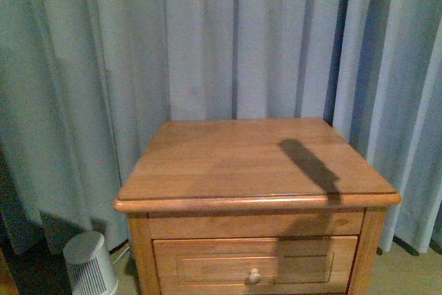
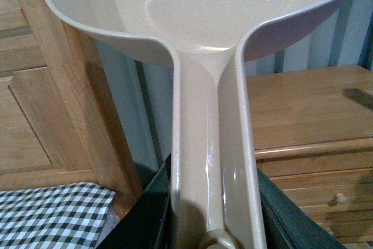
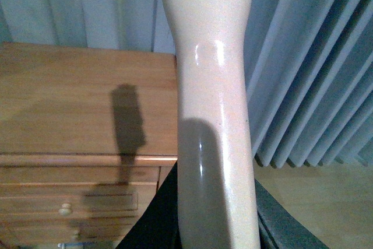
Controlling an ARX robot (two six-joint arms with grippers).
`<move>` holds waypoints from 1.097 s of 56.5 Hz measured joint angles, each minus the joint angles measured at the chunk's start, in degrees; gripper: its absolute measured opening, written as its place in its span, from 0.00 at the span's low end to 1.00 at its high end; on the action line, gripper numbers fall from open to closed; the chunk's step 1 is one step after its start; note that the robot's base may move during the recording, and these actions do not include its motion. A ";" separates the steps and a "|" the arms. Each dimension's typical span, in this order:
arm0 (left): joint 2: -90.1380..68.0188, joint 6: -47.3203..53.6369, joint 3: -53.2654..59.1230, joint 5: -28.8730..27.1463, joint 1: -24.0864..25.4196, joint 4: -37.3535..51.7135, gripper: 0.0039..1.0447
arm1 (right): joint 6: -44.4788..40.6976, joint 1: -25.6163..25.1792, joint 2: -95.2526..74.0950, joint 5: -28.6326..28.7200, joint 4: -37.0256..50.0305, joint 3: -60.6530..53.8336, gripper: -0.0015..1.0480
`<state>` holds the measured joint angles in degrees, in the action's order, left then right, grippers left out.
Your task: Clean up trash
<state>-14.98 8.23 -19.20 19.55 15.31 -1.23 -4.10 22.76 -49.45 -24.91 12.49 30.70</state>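
Observation:
No crumpled white trash shows in any view. My left gripper [image 2: 213, 231] is shut on the handle of a beige dustpan [image 2: 198, 10], whose scoop fills the upper part of the left wrist view and looks empty. My right gripper [image 3: 213, 225] is shut on a cream brush handle [image 3: 213, 115] that runs up through the right wrist view; the bristles are out of view. Neither arm shows in the front view, only a dark shadow [image 1: 311, 164] across the wooden nightstand's top [image 1: 255, 160].
The nightstand has a drawer with a round knob [image 1: 254, 276]. Grey-blue curtains [image 1: 228, 39] hang behind it. A white slatted bin or fan [image 1: 90, 264] stands on the floor at its left. A black-and-white checked cloth [image 2: 52, 214] and a wooden panel [image 2: 35, 97] show in the left wrist view.

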 joint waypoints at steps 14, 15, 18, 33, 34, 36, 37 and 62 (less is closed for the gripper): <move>0.00 0.00 0.00 0.00 0.00 0.00 0.26 | 3.21 0.00 17.25 -3.23 -6.75 -7.21 0.18; 0.00 -0.02 0.00 0.00 0.00 0.00 0.26 | 3.32 0.02 17.68 -3.37 -7.06 -7.48 0.18; 0.00 -0.02 0.00 0.00 0.00 0.00 0.26 | 3.54 0.46 19.71 -4.57 -7.41 -8.68 0.18; 0.00 -0.02 0.00 0.00 0.00 0.00 0.26 | 5.66 2.47 21.24 -7.15 -8.24 -11.72 0.18; 0.00 -0.02 0.00 0.00 0.00 0.00 0.26 | 5.66 2.47 21.20 -7.32 -8.31 -11.72 0.18; 0.00 -0.02 0.00 0.00 0.00 0.00 0.26 | 6.05 2.47 21.09 -7.74 -8.68 -11.69 0.18; 0.00 -0.02 0.00 0.00 0.00 0.00 0.26 | 6.08 2.45 21.05 -7.78 -8.79 -11.69 0.18; 0.09 -0.04 0.07 -0.11 0.00 0.00 0.26 | 7.08 2.21 20.98 -8.28 -9.05 -11.69 0.18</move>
<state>-14.90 8.19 -19.14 19.44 15.31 -1.23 2.98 24.97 -28.47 -33.19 3.44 19.00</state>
